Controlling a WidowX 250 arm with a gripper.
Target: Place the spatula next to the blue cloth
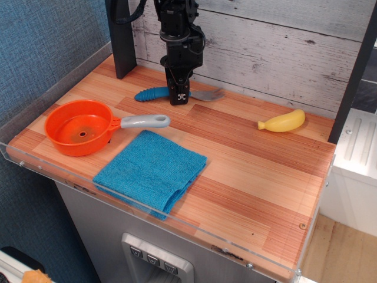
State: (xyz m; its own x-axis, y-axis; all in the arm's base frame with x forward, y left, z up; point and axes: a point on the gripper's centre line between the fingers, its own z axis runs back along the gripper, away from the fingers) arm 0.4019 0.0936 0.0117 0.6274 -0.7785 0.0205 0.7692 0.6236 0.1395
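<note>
The spatula has a ribbed blue handle and a grey pronged head. It lies across the back of the wooden table, far behind the blue cloth. My gripper points straight down over the spatula's middle, where handle meets head. It is shut on the spatula, and its body hides that part. The head looks raised slightly off the wood. The cloth lies flat and folded near the front edge.
An orange pan with a grey handle sits left of the cloth. A yellow banana lies at the back right. A black post stands at the back left. A clear plastic rim runs along the front edge.
</note>
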